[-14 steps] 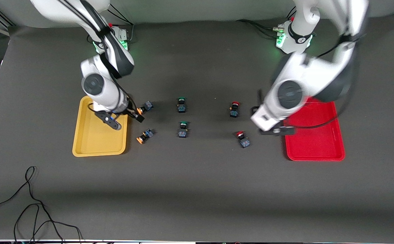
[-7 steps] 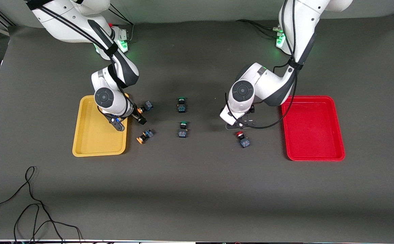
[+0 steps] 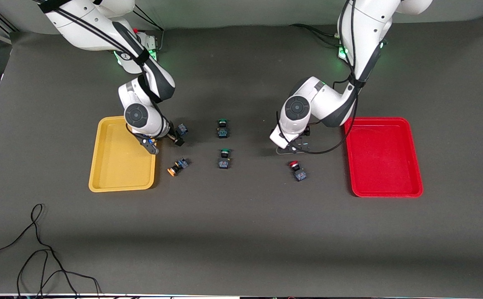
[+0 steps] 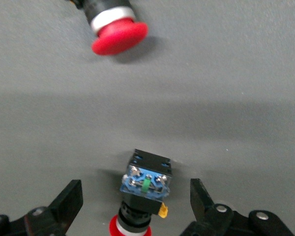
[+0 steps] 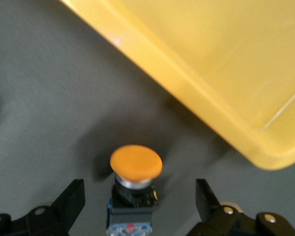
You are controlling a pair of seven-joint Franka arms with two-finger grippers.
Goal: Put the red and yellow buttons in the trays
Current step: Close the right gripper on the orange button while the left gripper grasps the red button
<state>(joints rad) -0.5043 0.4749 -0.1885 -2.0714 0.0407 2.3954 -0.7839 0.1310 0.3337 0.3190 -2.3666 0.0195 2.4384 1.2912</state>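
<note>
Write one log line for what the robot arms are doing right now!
left gripper: open around a red button | right gripper: open around a yellow button beside yellow tray | both trays hold nothing

— What's on the table cover (image 3: 241, 232) near the middle?
— Two green-capped switches. One (image 3: 222, 128) lies farther from the front camera, the other (image 3: 224, 158) nearer, the pair in a line and a little apart.
— What about the low corner at the right arm's end?
— A thin black cable (image 3: 38, 253) loops over the dark grey cover there and runs off the near edge.
— And along the top?
— More black cables (image 3: 314, 32) lie by the arm bases.
</note>
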